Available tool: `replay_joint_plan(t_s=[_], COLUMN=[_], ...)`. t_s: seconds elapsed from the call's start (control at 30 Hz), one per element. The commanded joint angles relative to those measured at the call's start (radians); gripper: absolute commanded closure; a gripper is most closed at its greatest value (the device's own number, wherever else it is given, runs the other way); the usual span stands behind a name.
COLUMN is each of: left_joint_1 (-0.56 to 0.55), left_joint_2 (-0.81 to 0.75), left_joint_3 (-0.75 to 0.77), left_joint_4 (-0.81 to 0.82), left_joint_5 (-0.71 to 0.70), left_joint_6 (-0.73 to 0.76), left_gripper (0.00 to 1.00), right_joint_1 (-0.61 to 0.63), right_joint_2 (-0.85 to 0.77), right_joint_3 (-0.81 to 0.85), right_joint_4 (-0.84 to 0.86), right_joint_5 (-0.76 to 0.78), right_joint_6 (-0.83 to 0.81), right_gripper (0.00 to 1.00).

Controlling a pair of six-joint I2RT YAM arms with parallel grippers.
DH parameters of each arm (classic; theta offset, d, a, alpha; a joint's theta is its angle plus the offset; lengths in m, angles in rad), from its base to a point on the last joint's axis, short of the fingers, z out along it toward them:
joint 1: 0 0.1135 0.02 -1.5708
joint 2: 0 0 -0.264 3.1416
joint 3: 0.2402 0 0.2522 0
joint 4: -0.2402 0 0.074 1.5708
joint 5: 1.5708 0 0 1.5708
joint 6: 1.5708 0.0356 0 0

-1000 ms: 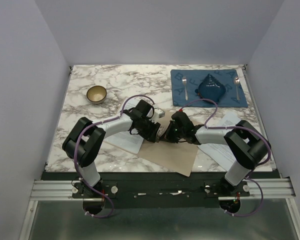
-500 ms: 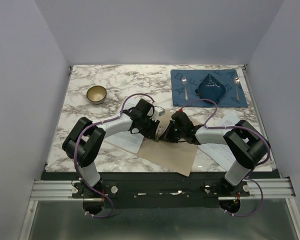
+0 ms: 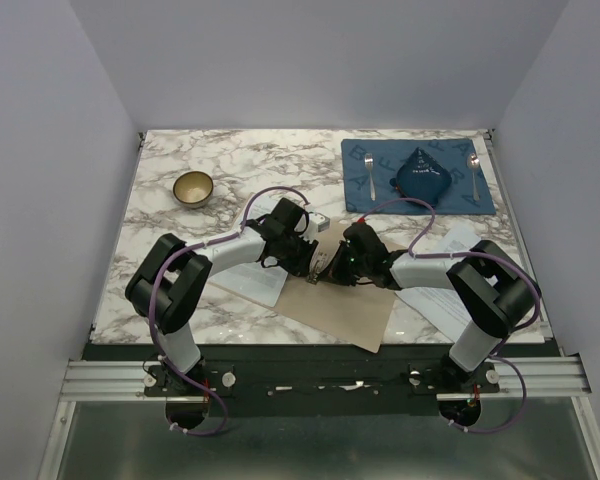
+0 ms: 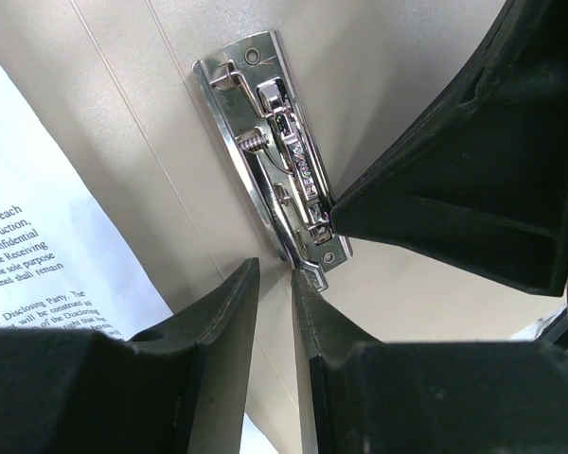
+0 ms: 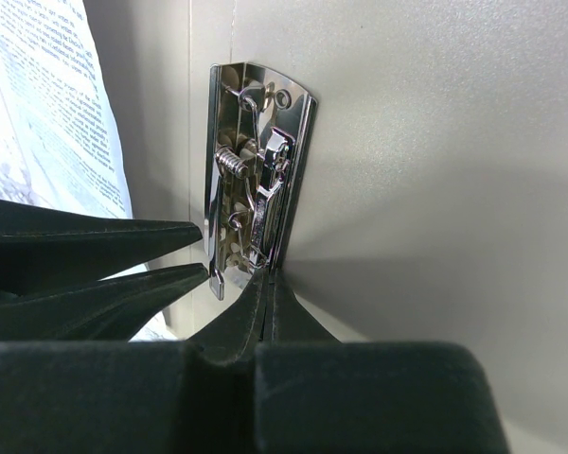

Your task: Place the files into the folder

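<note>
The tan folder (image 3: 350, 300) lies open at the table's middle front. Its metal clip (image 4: 275, 151) shows in both wrist views, in the right wrist view (image 5: 256, 161) too. My left gripper (image 4: 275, 270) is open by a narrow gap, empty, its tips at the clip's near end. My right gripper (image 5: 265, 279) is shut, its tip pressed against the clip's end from the other side. White printed files lie on the folder's left half and beside the folder on the right (image 3: 435, 292). One sheet (image 4: 38, 246) lies next to the clip.
A small tan bowl (image 3: 193, 187) stands at the back left. A blue placemat (image 3: 450, 200) at the back right holds a dark folded napkin (image 3: 422, 175), a fork (image 3: 370, 175) and a spoon (image 3: 474, 170). Grey walls enclose the table.
Both grippers have stayed together at the clip, with only a slight shift of the left one. The folder and the sheets have not moved.
</note>
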Motion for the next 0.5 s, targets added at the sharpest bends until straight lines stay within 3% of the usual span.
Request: replay_joint_plan(t_s=[0.0,0.47], left_joint_1=[-0.01,-0.034], left_joint_2=[0.025,-0.028], left_joint_3=[-0.002,0.03], left_joint_4=[-0.004,-0.063], left_joint_5=[-0.011,-0.021], left_joint_6=[0.011,0.02], left_gripper=[0.67,0.67], right_joint_1=[0.002,0.002], right_joint_2=[0.054,0.066], right_joint_3=[-0.042,-0.029], right_joint_4=[-0.08,-0.083], right_joint_5=[0.037,0.031], right_joint_6=[-0.013,-0.016], right_gripper=[1.0,1.0])
